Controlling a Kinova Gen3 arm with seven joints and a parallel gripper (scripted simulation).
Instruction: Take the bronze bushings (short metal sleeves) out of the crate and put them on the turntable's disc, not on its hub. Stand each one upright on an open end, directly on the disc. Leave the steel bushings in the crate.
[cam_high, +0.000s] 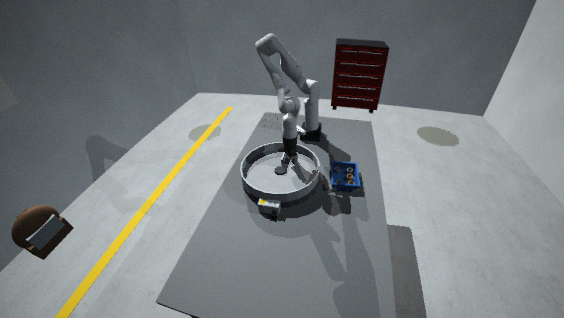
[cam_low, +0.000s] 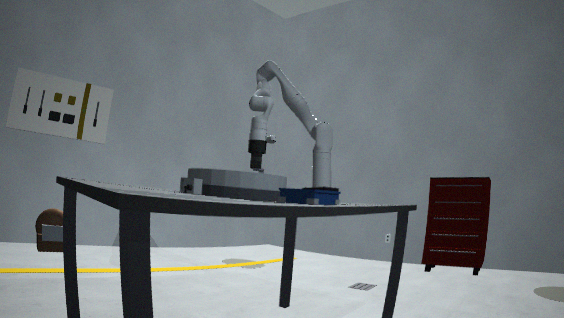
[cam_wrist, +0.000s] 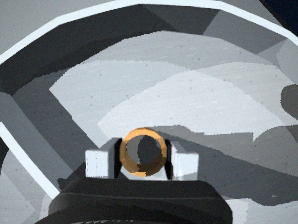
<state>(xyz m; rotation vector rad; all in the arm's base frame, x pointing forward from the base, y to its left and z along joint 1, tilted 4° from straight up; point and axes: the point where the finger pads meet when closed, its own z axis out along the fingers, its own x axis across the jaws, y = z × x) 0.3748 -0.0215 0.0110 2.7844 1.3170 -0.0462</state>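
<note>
My gripper (cam_high: 291, 159) (cam_low: 256, 169) (cam_wrist: 143, 152) is shut on a bronze bushing (cam_wrist: 144, 170), held with its open end facing up. It is over the turntable's disc (cam_high: 260, 176) (cam_wrist: 210, 95), inside the raised rim and beyond the dark hub (cam_high: 280, 171) (cam_wrist: 291, 101) in the top view. The bushing's lower end and its gap to the disc cannot be made out. The blue crate (cam_high: 345, 188) (cam_low: 312, 196) stands beside the turntable. It holds bronze bushings (cam_high: 350, 176) near its right side, a pale steel one (cam_high: 349, 170) and darker ones at its left, small and hard to tell.
The turntable's raised rim (cam_high: 280, 193) (cam_low: 235, 179) (cam_wrist: 60, 24) surrounds the disc and my fingers. A small grey box with a yellow mark (cam_high: 269, 206) sits against its near side. The arm's base (cam_high: 311, 132) stands behind, between turntable and crate.
</note>
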